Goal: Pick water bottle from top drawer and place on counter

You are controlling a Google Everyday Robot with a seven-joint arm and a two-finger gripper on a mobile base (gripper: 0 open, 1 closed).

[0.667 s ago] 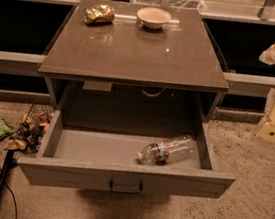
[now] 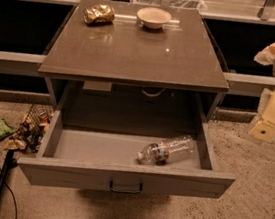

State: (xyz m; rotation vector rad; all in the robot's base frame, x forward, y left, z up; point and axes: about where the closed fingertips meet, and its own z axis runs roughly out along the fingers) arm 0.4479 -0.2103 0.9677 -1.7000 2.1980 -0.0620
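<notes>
Plainly, the small clear plastic water bottle with a red-and-dark label band (image 2: 167, 150) lies on its side in the right front part of the wide grey top drawer (image 2: 68, 174), which stands open. Its cap end points front-left. The cream-coloured gripper (image 2: 273, 117) hangs right of the cabinet, well apart from the bottle; it is spread wide open. The reach should probably come from above and take the bottle across its label, clear of the drawer's right wall. The glossy brown-grey counter (image 2: 134, 55) offers bare room in front of the crumpled gold foil bag (image 2: 98, 14) and the pale shallow bowl (image 2: 153, 18).
</notes>
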